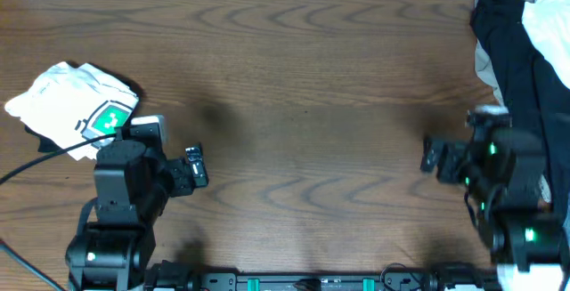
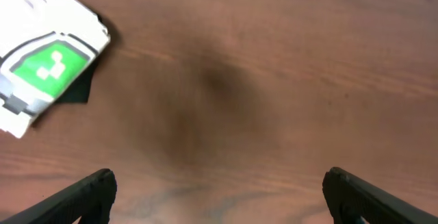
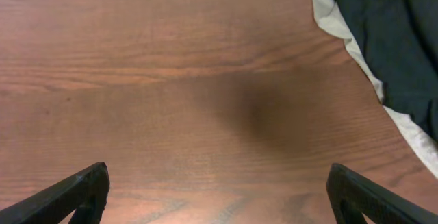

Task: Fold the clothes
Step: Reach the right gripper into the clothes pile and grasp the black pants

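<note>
Wood-grain desk (image 1: 312, 77) stretches under both your arms. Your right fingers (image 3: 79, 195) stand spread wide, holding nothing. The trousers (image 3: 390, 32) lie ahead and to their right, apart from them: dark, soft and crumpled, draped over a pale garment (image 3: 335, 18). Your left fingers (image 2: 85, 195) are spread too, with a white shirt (image 2: 48, 59) ahead-left.

Mid worktop (image 1: 303, 77) open for passage; white shirt (image 1: 76, 104) blocks far left, dark trousers (image 1: 509, 37) heap far right.
</note>
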